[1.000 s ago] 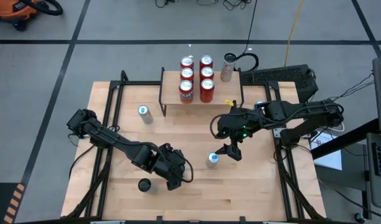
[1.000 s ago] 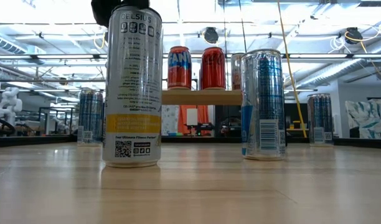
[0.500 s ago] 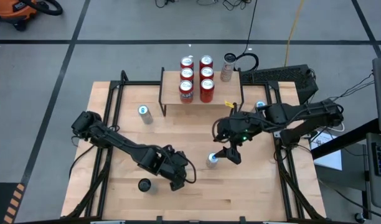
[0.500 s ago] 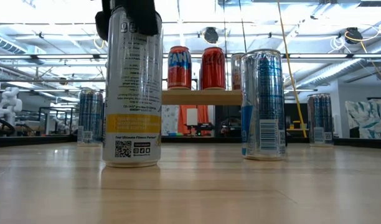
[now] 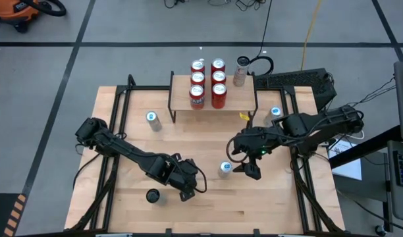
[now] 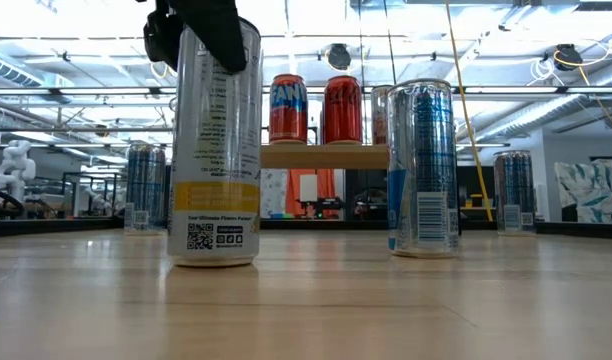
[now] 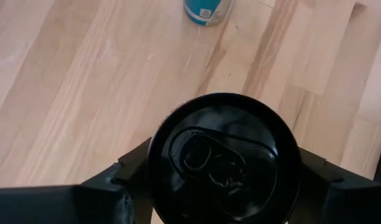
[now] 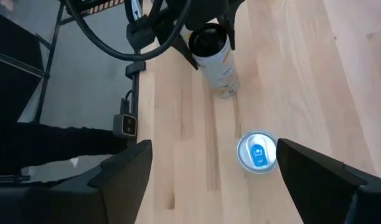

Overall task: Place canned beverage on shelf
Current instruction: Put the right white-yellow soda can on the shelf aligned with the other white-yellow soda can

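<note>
We see the left tool (image 5: 175, 176) closed around the black-topped can (image 7: 223, 160) near the counter's (image 5: 274, 204) front, though in the low view the tool hides the can's top and the wrist view cuts off its sides. The right tool (image 8: 209, 186) hangs with fingers wide above the blue-topped can (image 8: 257, 150), not touching it. The shelf (image 5: 234, 99) stands at the counter's far edge carrying 6 red cans (image 5: 207, 82); the low view shows only 2 of them clearly.
</note>
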Action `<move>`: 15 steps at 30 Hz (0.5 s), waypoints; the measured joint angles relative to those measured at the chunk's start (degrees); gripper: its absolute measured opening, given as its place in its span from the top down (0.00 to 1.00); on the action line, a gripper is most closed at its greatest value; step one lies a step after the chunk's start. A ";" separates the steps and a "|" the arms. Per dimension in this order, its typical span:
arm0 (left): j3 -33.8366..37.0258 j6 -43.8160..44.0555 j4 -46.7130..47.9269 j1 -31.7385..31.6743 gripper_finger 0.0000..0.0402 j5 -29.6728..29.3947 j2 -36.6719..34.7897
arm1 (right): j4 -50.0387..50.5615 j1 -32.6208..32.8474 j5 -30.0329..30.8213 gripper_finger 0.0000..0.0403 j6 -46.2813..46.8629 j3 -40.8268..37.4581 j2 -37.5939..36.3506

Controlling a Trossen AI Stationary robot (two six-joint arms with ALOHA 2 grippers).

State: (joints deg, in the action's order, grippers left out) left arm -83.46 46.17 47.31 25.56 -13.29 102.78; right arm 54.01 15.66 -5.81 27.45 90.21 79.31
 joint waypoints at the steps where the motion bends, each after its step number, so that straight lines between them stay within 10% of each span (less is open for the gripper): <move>1: -0.02 0.05 -0.06 -0.01 0.39 0.18 0.00 | -0.19 0.29 0.09 0.21 0.43 0.00 0.00; 15: -5.60 4.57 4.35 -0.52 0.36 1.99 0.02 | -7.12 7.06 13.41 0.21 4.92 0.00 0.00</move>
State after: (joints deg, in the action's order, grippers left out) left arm -89.06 50.74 51.66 25.04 -11.29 102.80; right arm 46.89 22.72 7.60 32.37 90.21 79.31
